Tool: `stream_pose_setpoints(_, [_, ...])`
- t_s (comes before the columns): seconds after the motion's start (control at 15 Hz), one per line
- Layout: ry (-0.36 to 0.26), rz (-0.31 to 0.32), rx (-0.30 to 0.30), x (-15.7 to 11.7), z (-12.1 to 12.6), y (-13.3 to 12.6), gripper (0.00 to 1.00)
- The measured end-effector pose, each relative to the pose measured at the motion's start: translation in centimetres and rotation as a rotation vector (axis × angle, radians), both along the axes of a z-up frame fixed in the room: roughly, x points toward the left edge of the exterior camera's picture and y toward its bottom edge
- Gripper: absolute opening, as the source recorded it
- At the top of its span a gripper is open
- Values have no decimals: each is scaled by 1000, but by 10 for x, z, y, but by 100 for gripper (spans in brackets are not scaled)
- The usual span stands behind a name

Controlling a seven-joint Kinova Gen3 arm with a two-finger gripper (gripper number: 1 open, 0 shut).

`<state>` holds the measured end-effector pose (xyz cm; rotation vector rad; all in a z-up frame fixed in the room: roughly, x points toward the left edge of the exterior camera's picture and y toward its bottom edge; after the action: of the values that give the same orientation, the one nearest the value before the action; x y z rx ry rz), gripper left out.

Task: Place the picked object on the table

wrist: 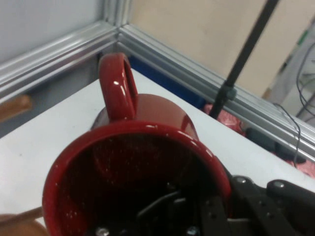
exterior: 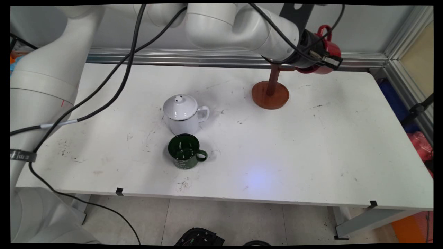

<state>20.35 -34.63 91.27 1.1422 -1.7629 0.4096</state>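
Gripping a red mug (wrist: 147,162), the end effector (exterior: 320,60) hangs above the table (exterior: 311,145).

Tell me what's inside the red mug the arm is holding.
One of the fingers reaches inside the red mug, against its dark speckled wall. No contents are visible; the bottom is shadowed and partly covered by the gripper.
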Motion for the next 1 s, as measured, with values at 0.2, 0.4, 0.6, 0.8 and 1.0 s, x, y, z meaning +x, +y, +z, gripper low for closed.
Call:
stream_pose_setpoints(0.2, [-62,-74,-26,-3,1,5,0])
stream_pose_setpoints(0.4, [-128,-146,-33,-1,3,13,0])
stream_pose_setpoints(0.6, [-192,-204,-36,7,10,22,0])
stream_pose_setpoints(0.8, [-243,-250,-30,20,18,32,0])
stream_pose_setpoints(1.0, [-290,-289,-20,36,26,42,0])
